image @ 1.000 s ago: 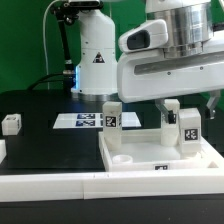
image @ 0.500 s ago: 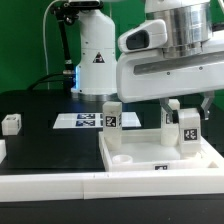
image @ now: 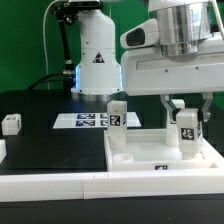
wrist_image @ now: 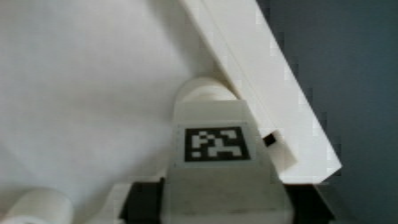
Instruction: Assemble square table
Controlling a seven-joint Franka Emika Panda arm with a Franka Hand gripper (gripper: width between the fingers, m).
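The white square tabletop [image: 150,152] lies flat on the black worktop at the exterior view's right. One white tagged leg post [image: 118,115] stands upright at its back left corner. A second leg post [image: 187,130] stands upright at the front right corner, and my gripper [image: 186,118] is shut on it from above. In the wrist view the same leg [wrist_image: 217,140] shows its tag between my black fingers [wrist_image: 139,200], over the tabletop's surface [wrist_image: 89,100] and beside its raised rim [wrist_image: 249,60]. My gripper [wrist_image: 217,205] holds the leg at its sides.
A loose white leg post [image: 11,123] lies on the worktop at the far left of the exterior view. The marker board [image: 85,121] lies behind the tabletop. A white wall [image: 50,180] runs along the front. The robot base [image: 97,55] stands at the back.
My arm has turned my gripper a little with the leg in its grip. The tabletop and the other standing leg have shifted right with it.
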